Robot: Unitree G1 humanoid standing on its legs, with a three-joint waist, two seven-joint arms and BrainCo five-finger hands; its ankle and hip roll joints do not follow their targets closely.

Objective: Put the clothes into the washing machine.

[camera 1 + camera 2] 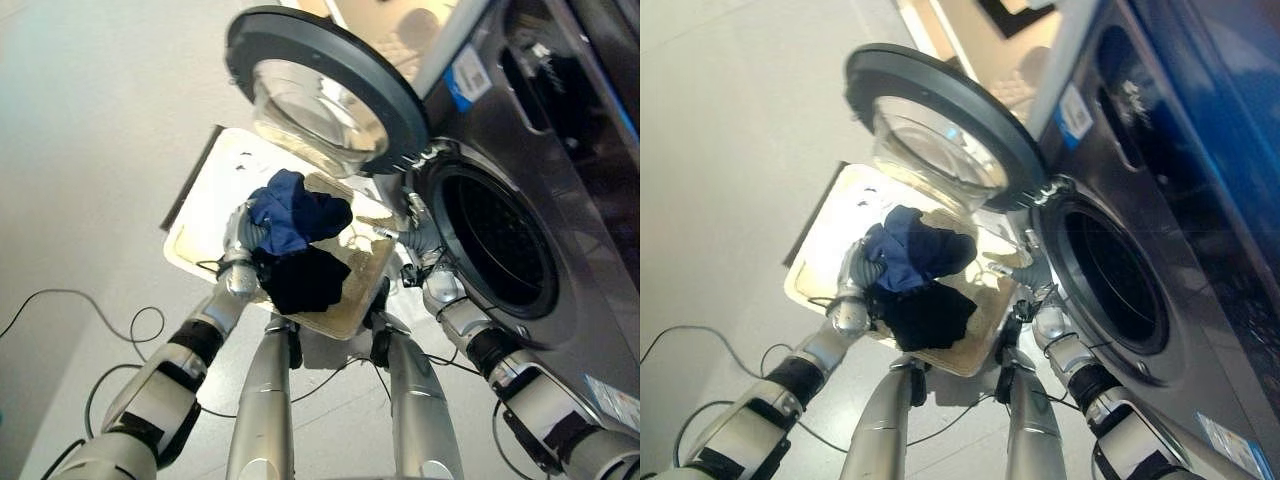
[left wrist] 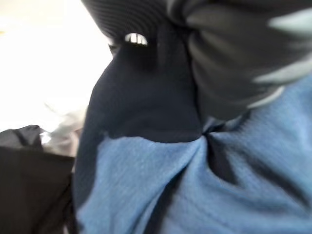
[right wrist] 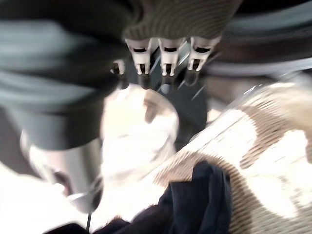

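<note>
My left hand [image 1: 240,262] was nearest, at the near-left edge of the laundry basket [image 1: 205,195], with its fingers curled into the blue garment [image 1: 290,212]. The cloth was bunched up above the basket, and a black garment [image 1: 303,280] hung just beneath it, touching it. Whether the black piece was also in my grip, I could not tell.

My right hand [image 1: 418,232] was beside the basket's far-right edge, close to the rim of the washing machine [image 1: 560,210]. Its fingers looked fairly straight and held nothing that I could see.

To do this step well, I judged I should lift the bundle clear of the basket's rim before swinging it right towards the drum opening [image 1: 495,245]. It should be kept low enough to pass under the open door [image 1: 320,90], which hung over the basket. The trailing black cloth could snag on the rim or fall short of the drum, so the right hand might guide it in.

The eye views gave the whole layout: basket, door, drum and both hands. The left wrist view gave the blue weave pinched into folds right against my fingers [image 2: 229,73], with dark cloth beside it. The right wrist view showed my fingertips [image 3: 163,68] extended towards the door's glass, and dark cloth lying on the basket's pale weave.
</note>
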